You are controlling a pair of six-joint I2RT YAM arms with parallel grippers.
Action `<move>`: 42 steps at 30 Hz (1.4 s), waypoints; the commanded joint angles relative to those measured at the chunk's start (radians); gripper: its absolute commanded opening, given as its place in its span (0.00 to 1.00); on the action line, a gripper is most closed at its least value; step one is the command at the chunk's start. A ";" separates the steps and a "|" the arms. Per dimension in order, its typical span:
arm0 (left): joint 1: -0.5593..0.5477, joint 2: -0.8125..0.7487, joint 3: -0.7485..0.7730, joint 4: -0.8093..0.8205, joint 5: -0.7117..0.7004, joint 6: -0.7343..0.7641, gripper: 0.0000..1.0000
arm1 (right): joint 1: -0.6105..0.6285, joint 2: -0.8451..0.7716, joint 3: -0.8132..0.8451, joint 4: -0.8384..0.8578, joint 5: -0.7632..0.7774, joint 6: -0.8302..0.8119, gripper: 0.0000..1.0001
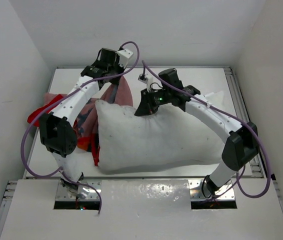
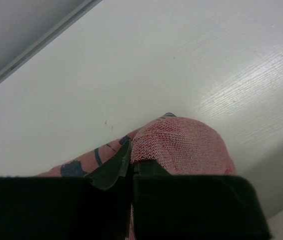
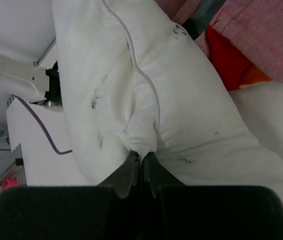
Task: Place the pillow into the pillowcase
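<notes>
The white pillow (image 1: 151, 140) lies across the middle of the table, puffy and slightly soiled. Its far edge is pinched by my right gripper (image 1: 145, 107), which is shut on a fold of the pillow (image 3: 141, 135) along the seam. The red-orange pillowcase (image 1: 89, 117) lies bunched at the pillow's left end, partly under my left arm. My left gripper (image 1: 112, 80) is shut on the pillowcase and lifts its pink edge (image 1: 122, 92) above the pillow's far left corner. In the left wrist view the pink weave (image 2: 181, 145) bulges past my gripper (image 2: 131, 162).
White walls enclose the table (image 1: 196, 82) on three sides, with metal rails (image 1: 239, 100) along the right edge. Purple cables (image 1: 29, 145) loop from both arms. A white panel (image 1: 146, 210) covers the near edge by the arm bases.
</notes>
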 commanded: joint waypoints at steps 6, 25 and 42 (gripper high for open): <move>-0.019 -0.078 0.061 -0.083 0.047 0.069 0.00 | -0.085 0.117 0.038 0.046 0.221 0.194 0.00; -0.117 -0.181 -0.200 -0.177 0.059 0.252 0.06 | -0.297 0.148 -0.025 0.254 0.631 0.554 0.02; 0.089 -0.248 -0.224 -0.221 0.214 0.007 0.00 | -0.171 -0.199 -0.054 0.070 0.698 0.078 0.08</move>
